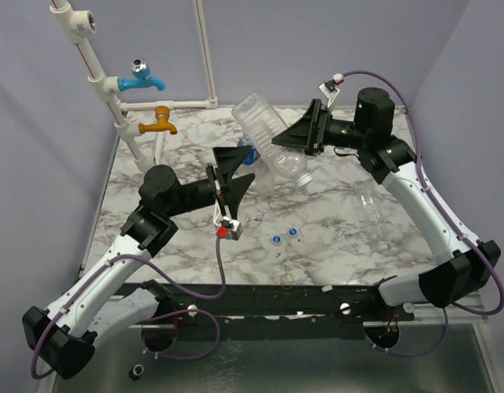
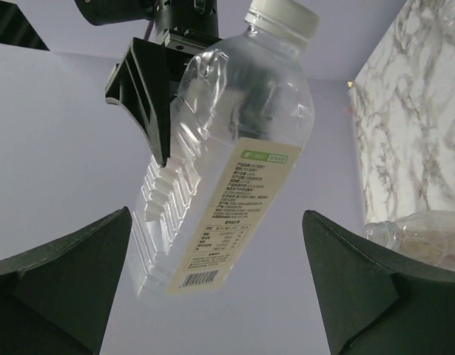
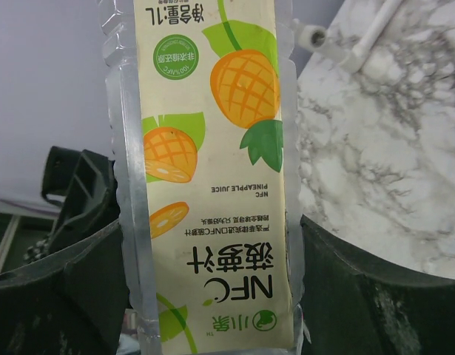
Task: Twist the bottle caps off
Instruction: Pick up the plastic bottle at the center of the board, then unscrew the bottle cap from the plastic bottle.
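My right gripper (image 1: 305, 135) (image 3: 220, 281) is shut across a large squarish clear bottle (image 1: 264, 123) (image 3: 212, 185) with a pineapple juice label, holding it tilted above the table. The bottle's white cap (image 2: 282, 16) is on the neck. My left gripper (image 1: 237, 169) (image 2: 216, 214) is wide open just left of the bottle, which lies ahead of its jaws without touching them. Two blue-and-white caps (image 1: 277, 239) (image 1: 293, 232) lie loose on the marble. A plain clear bottle (image 1: 373, 213) (image 2: 419, 237) lies on its side at the right. A blue-labelled bottle (image 1: 246, 150) is mostly hidden behind my left gripper.
A white pipe frame (image 1: 112, 98) stands at the back left with a blue tap (image 1: 141, 78) and an orange tap (image 1: 161, 123). A thin yellowish ring (image 1: 288, 279) lies near the table's front edge. Lilac walls close in the back and sides.
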`<state>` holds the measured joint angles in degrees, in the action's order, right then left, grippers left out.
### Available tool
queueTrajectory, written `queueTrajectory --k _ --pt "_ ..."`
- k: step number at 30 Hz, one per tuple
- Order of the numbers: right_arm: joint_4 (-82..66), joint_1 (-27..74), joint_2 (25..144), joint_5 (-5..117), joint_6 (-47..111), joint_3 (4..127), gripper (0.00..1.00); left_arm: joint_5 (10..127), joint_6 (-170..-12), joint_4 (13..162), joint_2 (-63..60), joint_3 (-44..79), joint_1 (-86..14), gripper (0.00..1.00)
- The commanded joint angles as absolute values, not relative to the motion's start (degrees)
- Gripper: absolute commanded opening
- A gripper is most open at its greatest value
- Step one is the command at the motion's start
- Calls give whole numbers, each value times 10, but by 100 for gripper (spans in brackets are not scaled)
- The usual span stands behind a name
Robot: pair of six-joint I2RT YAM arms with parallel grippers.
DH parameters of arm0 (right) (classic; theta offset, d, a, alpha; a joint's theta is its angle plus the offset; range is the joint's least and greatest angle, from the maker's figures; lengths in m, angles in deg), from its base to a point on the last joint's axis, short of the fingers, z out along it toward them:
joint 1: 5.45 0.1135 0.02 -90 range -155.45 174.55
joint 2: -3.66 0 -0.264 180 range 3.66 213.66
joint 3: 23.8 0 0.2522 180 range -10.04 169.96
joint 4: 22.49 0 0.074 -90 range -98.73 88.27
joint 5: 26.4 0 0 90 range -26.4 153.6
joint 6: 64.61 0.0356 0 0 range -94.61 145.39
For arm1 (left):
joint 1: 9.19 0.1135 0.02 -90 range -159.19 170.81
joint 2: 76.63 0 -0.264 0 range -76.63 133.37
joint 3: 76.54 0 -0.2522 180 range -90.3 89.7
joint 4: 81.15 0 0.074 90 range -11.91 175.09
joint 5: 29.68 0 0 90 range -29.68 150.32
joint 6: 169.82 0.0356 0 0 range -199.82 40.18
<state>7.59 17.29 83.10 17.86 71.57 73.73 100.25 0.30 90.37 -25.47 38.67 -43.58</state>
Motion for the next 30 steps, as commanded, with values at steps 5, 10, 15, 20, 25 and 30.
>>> queueTrajectory --k 5,10,15,20,25,30 --pt "-81 172 839 31 872 704 42 981 145 1003 -238 414 -443 99" --pt "-114 172 846 13 899 693 40 961 176 1025 -207 410 -445 99" --pt "-106 172 846 10 899 692 39 953 220 1033 -182 405 -448 99" --pt "-54 172 850 18 869 694 38 947 242 1044 -169 403 -452 99" --pt "-39 173 852 24 859 687 36 945 249 1046 -166 404 -457 99" --pt "-27 176 856 27 848 683 35 938 254 1051 -162 401 -459 99"
